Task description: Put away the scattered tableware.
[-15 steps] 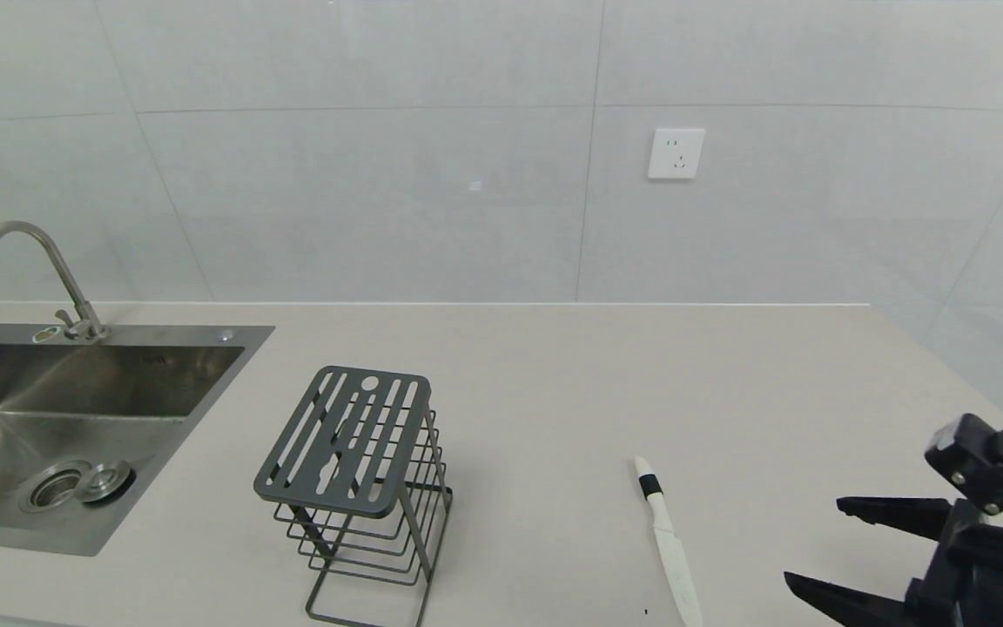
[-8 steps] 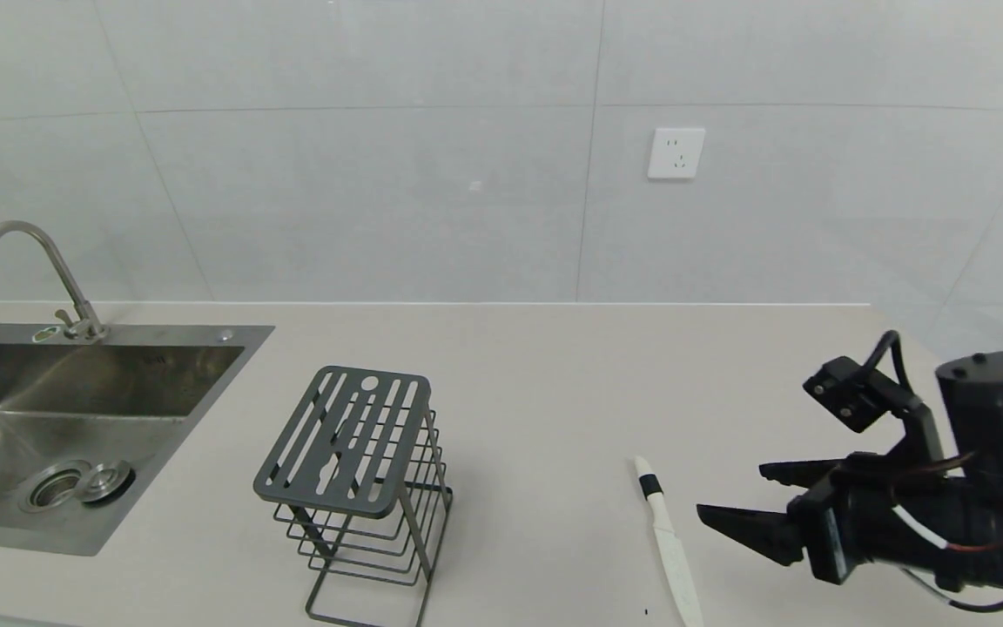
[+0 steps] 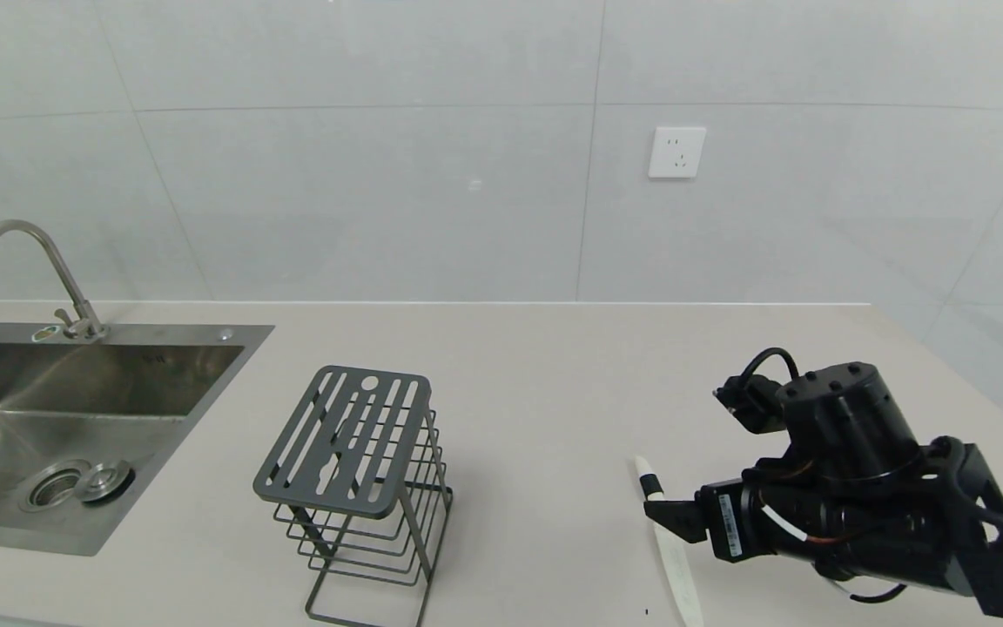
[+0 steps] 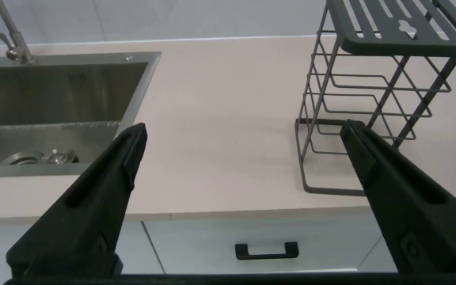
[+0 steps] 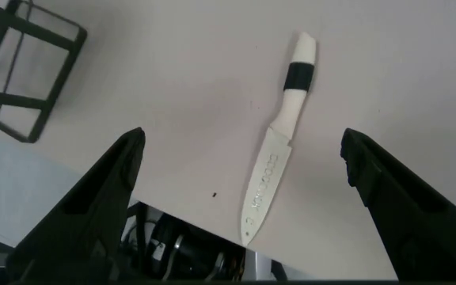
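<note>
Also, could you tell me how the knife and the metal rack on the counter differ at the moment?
The knife is white with a black band; the rack is dark grey wire with a slotted top. The knife lies flat; the rack stands upright. The right gripper hovers open over the knife; the rack stands apart, nearer the sink. Both rest on the counter.

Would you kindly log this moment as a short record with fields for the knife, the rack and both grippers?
item to store: white knife with a black band, lying flat on the beige countertop
storage: dark grey wire rack with slotted top, upright, no tableware in it, to the knife's left
right gripper: open, poised over the knife, holding nothing
left gripper: open, holding nothing
</note>
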Robot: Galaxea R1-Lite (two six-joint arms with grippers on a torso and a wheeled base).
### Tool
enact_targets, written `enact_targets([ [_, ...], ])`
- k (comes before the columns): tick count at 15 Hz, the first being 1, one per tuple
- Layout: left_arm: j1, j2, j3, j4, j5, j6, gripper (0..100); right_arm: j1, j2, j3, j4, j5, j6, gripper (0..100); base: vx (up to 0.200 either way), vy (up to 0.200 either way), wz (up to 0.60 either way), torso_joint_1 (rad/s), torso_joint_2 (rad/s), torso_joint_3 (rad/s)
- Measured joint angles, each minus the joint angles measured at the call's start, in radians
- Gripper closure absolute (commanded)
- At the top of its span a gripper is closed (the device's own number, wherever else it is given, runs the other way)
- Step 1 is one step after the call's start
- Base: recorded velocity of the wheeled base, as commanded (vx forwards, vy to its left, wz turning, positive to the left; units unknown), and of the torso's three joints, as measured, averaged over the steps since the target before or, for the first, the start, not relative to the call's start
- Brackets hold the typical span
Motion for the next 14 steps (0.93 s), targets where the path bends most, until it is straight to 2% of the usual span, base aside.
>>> enact_targets([
  [7,0.0,0.0,0.0,0.001,0.0,0.0,0,0.021,0.133,0.013,-0.002,-0.049,0.117,0,0.0,0.0,0.0,0.0,0.0,0.0],
  [9,0.0,0.0,0.0,0.001,0.0,0.0,0,0.024,0.177,0.008,-0.007,-0.091,0.121,0,0.0,0.0,0.0,0.0,0.0,0.0],
  [14,0.0,0.0,0.0,0.001,0.0,0.0,0,0.029,0.227,-0.012,-0.016,-0.1,0.117,0,0.0,0.0,0.0,0.0,0.0,0.0],
])
